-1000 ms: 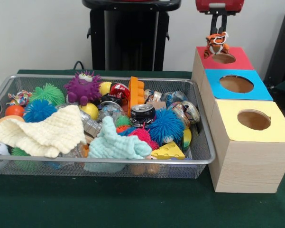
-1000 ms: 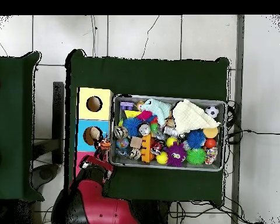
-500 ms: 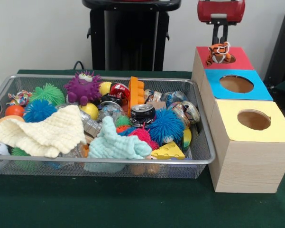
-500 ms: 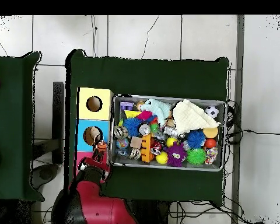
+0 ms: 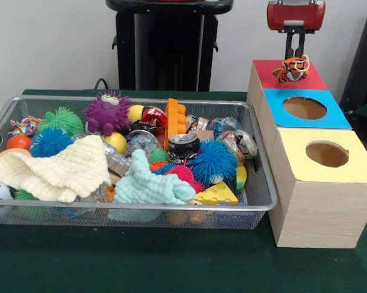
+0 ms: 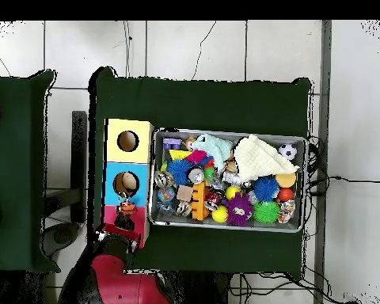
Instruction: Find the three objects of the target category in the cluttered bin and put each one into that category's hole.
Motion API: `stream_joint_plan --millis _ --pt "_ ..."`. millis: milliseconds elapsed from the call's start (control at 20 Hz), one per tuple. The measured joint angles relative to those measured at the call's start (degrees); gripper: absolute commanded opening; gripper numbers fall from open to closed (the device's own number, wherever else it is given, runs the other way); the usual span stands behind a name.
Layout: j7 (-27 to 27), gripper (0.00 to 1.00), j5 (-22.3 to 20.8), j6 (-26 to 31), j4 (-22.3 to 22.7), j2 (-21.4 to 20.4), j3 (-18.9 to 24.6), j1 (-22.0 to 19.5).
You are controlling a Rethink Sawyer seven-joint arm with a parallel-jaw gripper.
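Note:
A small orange, black and white striped tiger toy (image 5: 292,69) hangs over the red top (image 5: 311,79) of the wooden box, covering the round hole there. My gripper (image 5: 295,58) comes down from above and is shut on the toy, its thin dark fingers close together. In the overhead view the toy (image 6: 127,207) sits over the red section (image 6: 112,218). The wire bin (image 5: 140,209) to the left holds several toys, among them a purple furry monster (image 5: 107,112).
The box also has a blue section (image 5: 304,108) and a yellow section (image 5: 327,154), each with a round hole. The bin holds spiky balls, a cream cloth (image 5: 58,169), a mint cloth (image 5: 148,185), a can (image 5: 184,146) and an orange block (image 5: 175,121). A black stand (image 5: 165,46) is behind.
My gripper has carried the tiger toy to the right across the red top, and now the toy hides the hole. The bin's contents have not moved.

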Motion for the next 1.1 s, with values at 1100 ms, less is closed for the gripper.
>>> stream_joint_plan --millis 1100 --pt "0.0 0.00 -2.8 -4.6 0.6 2.9 3.1 -5.5"
